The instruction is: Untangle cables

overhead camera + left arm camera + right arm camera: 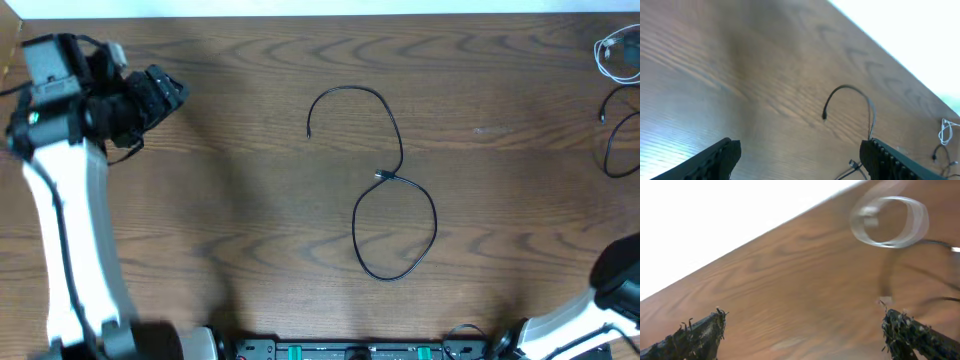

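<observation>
**Reaching for the cables at the far right**

Bring the right gripper toward the cables at the far right of the table [200, 220]. That looks like the step in hand. The black cord in the middle arcs away from one free end, then crosses itself near its small plug and closes into a loop on your side.

For that one, aim for the free curved end rather than the crossing, so that a pull opens the loop instead of tightening it. Come in low and pinch the cord across its width, then drag it gently along the wood.

Both tools are released, their jaws spread wide and holding nothing. The left gripper hovers over the far left of the table, well apart from the middle cable, which lies ahead of it and to its right. The right gripper [802, 319] is moving beyond the right edge of the overhead view. The coiled white cable [918, 222] and a second black cable [609, 155] lie ahead of it.
</observation>
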Tool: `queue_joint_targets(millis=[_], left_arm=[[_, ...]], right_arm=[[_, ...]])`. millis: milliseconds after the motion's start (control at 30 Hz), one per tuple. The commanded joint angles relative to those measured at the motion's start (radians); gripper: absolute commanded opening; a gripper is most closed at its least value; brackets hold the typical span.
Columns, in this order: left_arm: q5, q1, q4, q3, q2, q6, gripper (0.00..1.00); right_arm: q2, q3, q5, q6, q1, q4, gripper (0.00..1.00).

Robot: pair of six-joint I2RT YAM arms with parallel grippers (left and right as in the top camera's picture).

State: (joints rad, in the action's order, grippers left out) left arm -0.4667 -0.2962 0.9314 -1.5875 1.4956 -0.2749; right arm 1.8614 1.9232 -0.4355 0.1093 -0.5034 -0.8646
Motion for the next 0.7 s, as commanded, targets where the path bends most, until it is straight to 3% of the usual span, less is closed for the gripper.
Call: queue_joint_targets(millis=[0, 200, 367, 500, 667], left_arm=[[0.065, 0.021, 0.010, -0.014, -0.097, 0.063, 0.82], [0.065, 0.040, 0.089, -0.014, -0.185, 0.073, 0.82], [0.065, 0.040, 0.169, -0.012, -0.185, 0.073, 0.83], [0.065, 0.040, 0.194, -0.003, -0.177, 0.073, 0.83], [0.066, 0.040, 0.202, 0.008, -0.176, 0.073, 0.83]], right_arm=[[-0.024, 0.008, -0.125, -0.044, 0.071, -0.045, 0.99], [-0.019, 0.006, -0.118, -0.079, 0.235, -0.217, 0.99], [-0.016, 0.000, 0.088, -0.081, 0.393, -0.336, 0.96], [-0.015, -0.055, 0.217, -0.079, 0.531, -0.348, 0.91], [-0.015, -0.183, 0.220, 0.003, 0.651, -0.291, 0.84]])
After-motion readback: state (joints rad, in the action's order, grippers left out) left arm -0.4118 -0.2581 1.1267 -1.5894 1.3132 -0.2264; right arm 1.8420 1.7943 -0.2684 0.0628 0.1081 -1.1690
